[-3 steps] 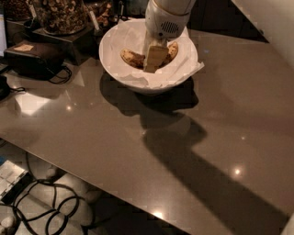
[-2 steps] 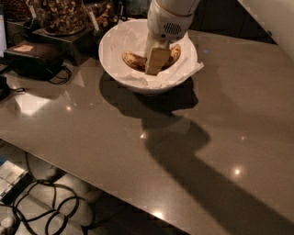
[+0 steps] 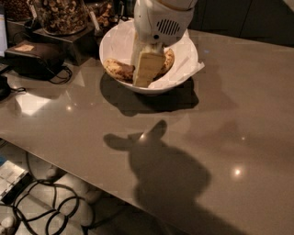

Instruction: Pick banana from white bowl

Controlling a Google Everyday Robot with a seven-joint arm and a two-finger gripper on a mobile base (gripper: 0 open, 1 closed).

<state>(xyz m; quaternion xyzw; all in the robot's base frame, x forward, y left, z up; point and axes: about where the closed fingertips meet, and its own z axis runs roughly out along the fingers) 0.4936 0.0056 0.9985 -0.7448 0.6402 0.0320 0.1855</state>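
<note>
The white bowl, lined with crumpled white paper, stands at the back of the grey table. The brown-spotted banana hangs in my gripper above it, its left end and right end showing. My gripper points down above the bowl, holding the banana's centre, which it hides. Its white wrist housing covers the back of the bowl.
Glass jars of nuts stand on a dark box behind and left of the bowl. A dark pouch with a cord lies at the left. The table's front edge runs diagonally at lower left, with cables on the floor below.
The gripper has shifted slightly left and higher above the bowl, and more of the banana's left end shows. The arm's shadow on the table has changed shape and moved forward.
</note>
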